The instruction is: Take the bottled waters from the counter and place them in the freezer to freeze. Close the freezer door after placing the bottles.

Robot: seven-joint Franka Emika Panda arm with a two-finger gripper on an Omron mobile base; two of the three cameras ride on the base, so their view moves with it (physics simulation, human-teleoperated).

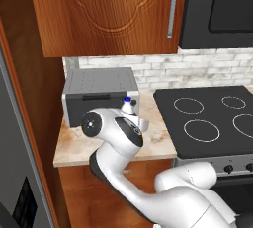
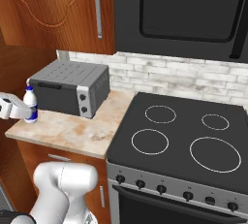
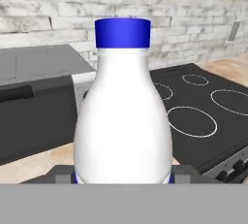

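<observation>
filling the centre of the hand view, the white bottle with its blue cap stands upright between the gripper's jaws, which are clamped on its lower body, its base cut off at the bottom edge. behind it at left sits the toaster oven, the stovetop at right. at the left edge of the right base view the bottle is over the counter edge; whether it touches the stone is hard to tell.

The white bottle stands so close before the hand that the grey band cuts off its base, and the fingertips beside it just show. In the left base view the arm covers all but its blue cap, neck and shoulder. In the hand view the picture edge crops the toaster oven behind it.
</observation>
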